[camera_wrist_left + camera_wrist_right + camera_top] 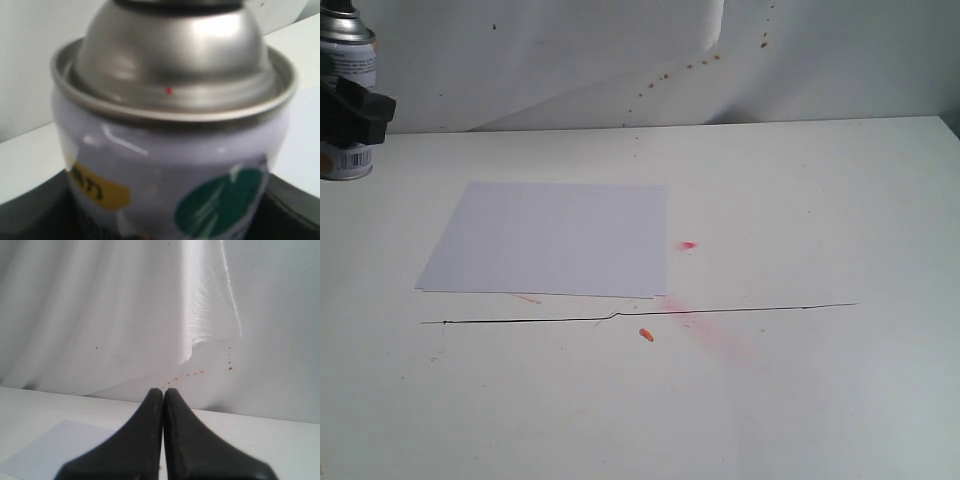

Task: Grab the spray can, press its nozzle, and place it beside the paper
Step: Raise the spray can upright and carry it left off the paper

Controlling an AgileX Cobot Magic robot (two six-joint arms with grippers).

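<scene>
The spray can (350, 65) is clasped by the left gripper (358, 116) at the bench's (820, 400) back-left corner. Placement beside the paper (555, 240) is judged outstanding. The right gripper (163, 435) is clenched, empty.

Exterior camera overlooks the paper (552, 240) (right wrist shares it).
</scene>
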